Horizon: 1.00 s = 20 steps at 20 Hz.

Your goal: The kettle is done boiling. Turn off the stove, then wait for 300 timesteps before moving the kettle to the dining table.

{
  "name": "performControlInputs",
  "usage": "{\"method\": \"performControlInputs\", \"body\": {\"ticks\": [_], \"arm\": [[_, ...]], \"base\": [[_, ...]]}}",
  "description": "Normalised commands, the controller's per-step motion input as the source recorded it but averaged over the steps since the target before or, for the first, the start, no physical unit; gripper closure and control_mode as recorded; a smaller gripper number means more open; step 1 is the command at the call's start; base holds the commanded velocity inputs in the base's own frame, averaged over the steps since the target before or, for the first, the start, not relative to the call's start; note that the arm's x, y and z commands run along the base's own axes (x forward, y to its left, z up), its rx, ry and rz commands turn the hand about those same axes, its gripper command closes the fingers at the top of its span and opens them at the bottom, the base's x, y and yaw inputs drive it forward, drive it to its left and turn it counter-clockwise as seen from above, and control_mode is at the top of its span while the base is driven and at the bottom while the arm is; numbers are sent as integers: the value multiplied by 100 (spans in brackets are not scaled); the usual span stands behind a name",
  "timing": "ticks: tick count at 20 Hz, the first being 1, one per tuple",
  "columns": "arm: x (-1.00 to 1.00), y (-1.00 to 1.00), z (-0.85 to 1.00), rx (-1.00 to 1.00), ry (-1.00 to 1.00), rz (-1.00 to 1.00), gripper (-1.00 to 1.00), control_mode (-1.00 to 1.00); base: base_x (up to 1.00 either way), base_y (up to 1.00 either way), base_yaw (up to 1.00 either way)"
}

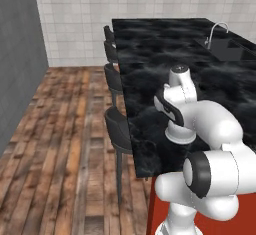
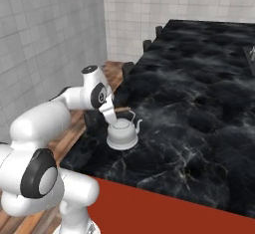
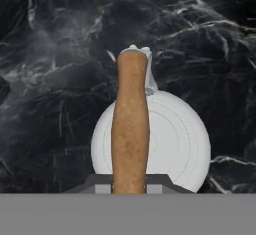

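Orange-brown and thick in the hand view, the kettle's handle point(image 3: 130, 124) runs straight up from between the two dark finger tips of the pincer point(image 3: 129, 184), which sit close against it on either side; the pincer is clenched on that handle. Under the handle lies the round silvery lid and body of the kettle point(image 3: 177, 144), seen from above, with its short spout poking out past the far end of the handle.

In the right base view the pincer point(image 2: 110, 120) comes down at a slant from the white arm onto the thin arched handle, and the kettle point(image 2: 122, 133) sits squat beneath it with the spout pointing to the right. The kettle is over the glossy black, white-veined marble of the table point(image 2: 199, 103), near its left edge and towards the near end; whether its base touches the marble or hangs just above it I cannot tell.

In the left base view the arm's hand covers only the upper part of the kettle; the lower part shows below it. The table point(image 1: 160, 64) stretches away from the robot, its red-brown base showing at the near end. Dark chairs point(image 1: 116, 129) stand in a row along its left side on a wooden plank floor point(image 1: 65, 139). Far along the top, to the right, a sink point(image 1: 231, 49) with a curved tap point(image 1: 218, 29) is set into the marble. Pale tiled walls close the room behind.
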Motion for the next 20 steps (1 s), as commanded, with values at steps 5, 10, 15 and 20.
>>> {"method": "performControlInputs", "body": {"ticks": [5,10,15,20], "arm": [[0,0,-21,0,0,0,100,-100],[0,0,-21,0,1,0,100,-100],[0,0,-23,0,1,0,100,-100],[0,0,-24,0,3,0,100,-100]], "base": [[0,0,0],[0,0,0],[0,0,0],[0,0,0]]}}
